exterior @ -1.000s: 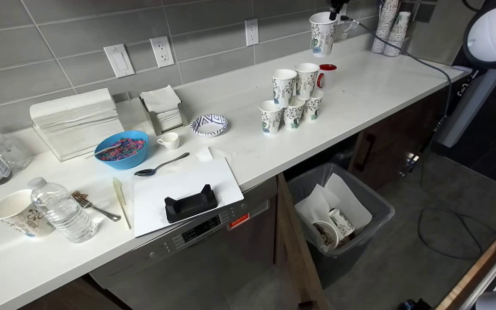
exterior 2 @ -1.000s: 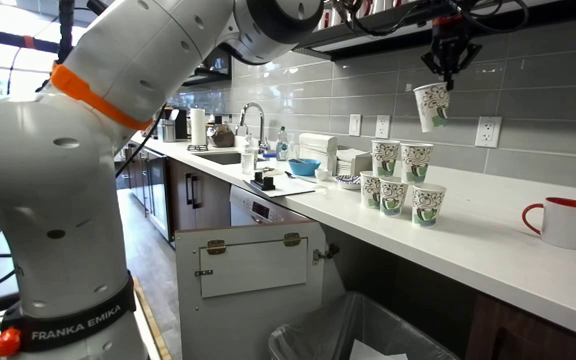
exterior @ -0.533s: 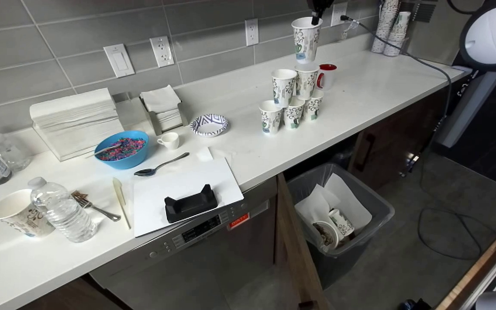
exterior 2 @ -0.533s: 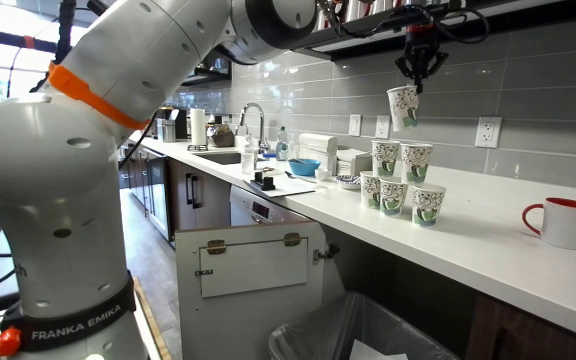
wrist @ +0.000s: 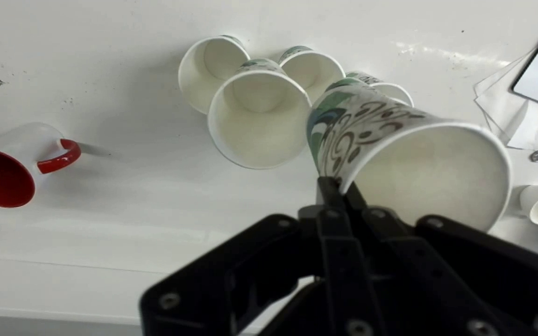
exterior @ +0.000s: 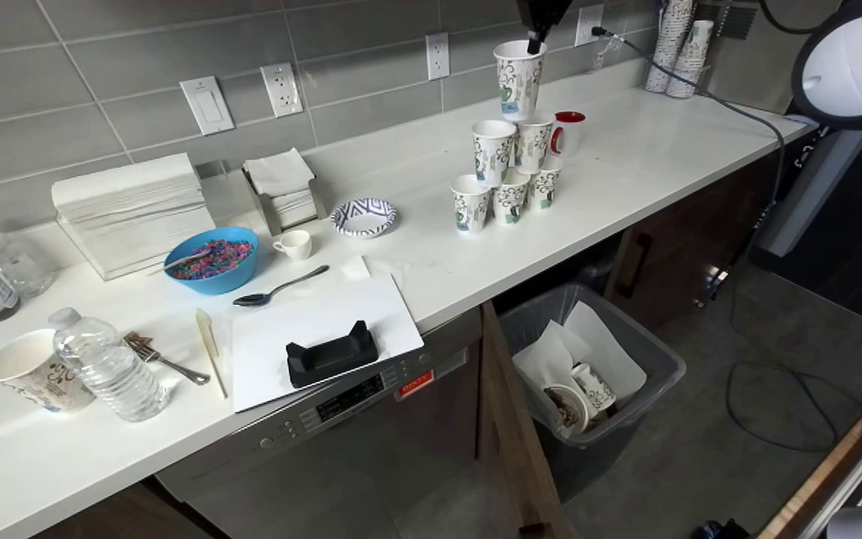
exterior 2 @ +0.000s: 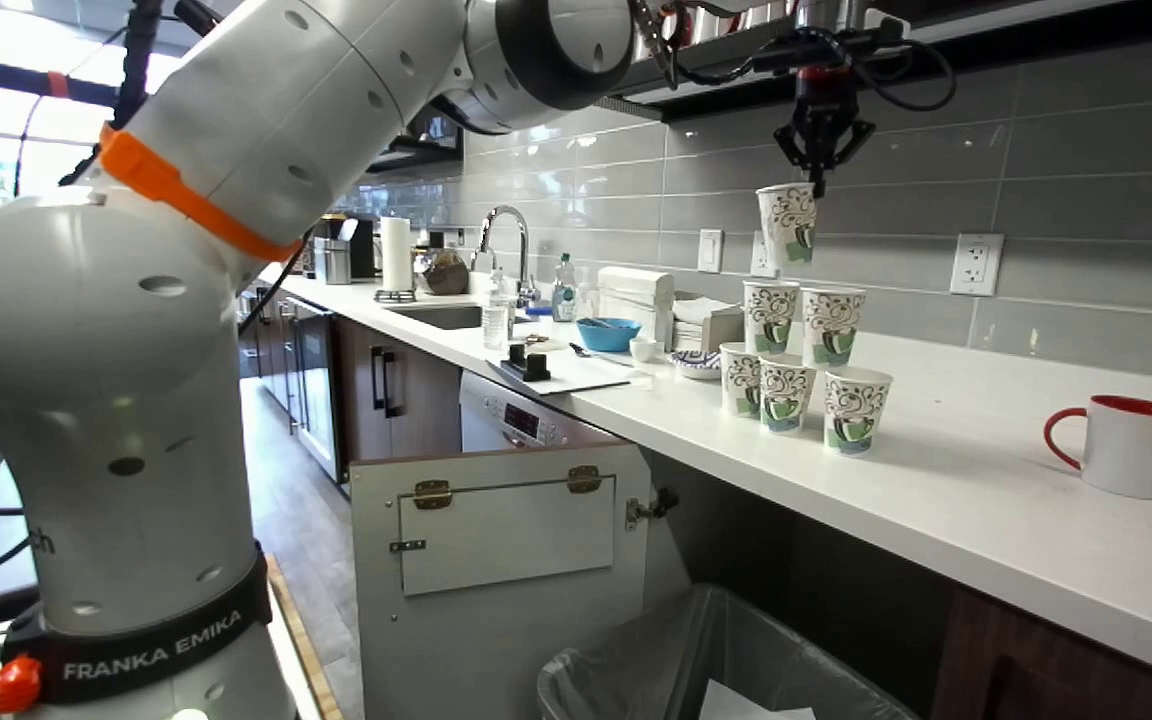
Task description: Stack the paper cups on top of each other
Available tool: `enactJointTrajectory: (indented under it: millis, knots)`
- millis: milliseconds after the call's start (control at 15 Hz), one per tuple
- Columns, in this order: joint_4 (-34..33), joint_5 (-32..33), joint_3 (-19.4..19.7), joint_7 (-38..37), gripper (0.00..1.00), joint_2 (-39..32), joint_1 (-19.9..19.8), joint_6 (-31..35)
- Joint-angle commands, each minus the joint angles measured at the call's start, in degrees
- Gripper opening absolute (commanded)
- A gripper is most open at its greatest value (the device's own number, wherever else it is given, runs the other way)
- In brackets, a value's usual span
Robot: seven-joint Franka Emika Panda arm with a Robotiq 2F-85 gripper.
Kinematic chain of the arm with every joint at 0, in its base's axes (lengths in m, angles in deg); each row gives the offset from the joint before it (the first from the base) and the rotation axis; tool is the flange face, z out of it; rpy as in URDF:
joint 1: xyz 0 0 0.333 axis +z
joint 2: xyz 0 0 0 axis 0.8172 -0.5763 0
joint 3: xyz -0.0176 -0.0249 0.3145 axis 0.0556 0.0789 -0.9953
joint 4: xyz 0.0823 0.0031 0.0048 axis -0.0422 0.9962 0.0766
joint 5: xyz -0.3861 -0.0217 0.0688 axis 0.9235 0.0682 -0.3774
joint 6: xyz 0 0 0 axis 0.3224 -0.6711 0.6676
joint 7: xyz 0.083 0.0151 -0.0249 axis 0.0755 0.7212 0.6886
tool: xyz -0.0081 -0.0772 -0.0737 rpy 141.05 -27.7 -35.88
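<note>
Three paper cups (exterior 2: 857, 410) stand upright in a row on the counter. Two more paper cups (exterior 2: 832, 325) stand upright on them as a second tier. Over that tier hangs another paper cup (exterior 2: 786, 222), slightly tilted, mouth up, with a small gap beneath it in an exterior view. My gripper (wrist: 343, 186) is shut on the rim of this cup, one finger outside the wall and one inside. In the wrist view the held cup (wrist: 367, 116) covers part of the stack, while one upper cup (wrist: 257, 116) shows its open mouth beside it.
A white mug with red handle (exterior 2: 1136, 445) stands near the stack. Toward the sink are a patterned bowl (exterior: 364, 217), a cream mug (exterior: 295, 244) and a blue bowl (exterior: 225, 273). Below the counter edge sit a bin (exterior: 663, 367) and an opened cabinet door (exterior 2: 506, 600). Tall cup stacks (exterior: 670, 45) stand farther back.
The gripper has carried its cup leftward in both exterior views and a little lower, from beside the stack to over the upper tier. The stacked cups have not moved.
</note>
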Motion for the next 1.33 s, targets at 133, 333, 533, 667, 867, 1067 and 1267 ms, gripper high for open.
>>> enactJointTrajectory:
  millis: [133,333,533,667,867,1067,1267]
  knots:
    - [-0.97,-1.37,-0.69,1.18,0.01,-0.78,-1.57,1.58]
    - [-0.70,-1.98,-0.93,1.78,0.01,-0.70,-2.54,1.15]
    - [-0.54,-3.75,-1.58,1.86,0.01,-0.76,-3.85,1.26]
    - [-0.47,-5.12,-1.97,2.13,0.01,-0.84,-4.59,1.08]
    - [-0.24,-5.91,-2.04,2.62,0.01,-0.93,-5.02,1.06]
    - [-0.09,-6.02,-2.06,2.87,0.01,-1.37,-5.13,0.83]
    - [-0.10,-5.84,-2.00,3.10,0.01,-1.85,-4.96,0.82]
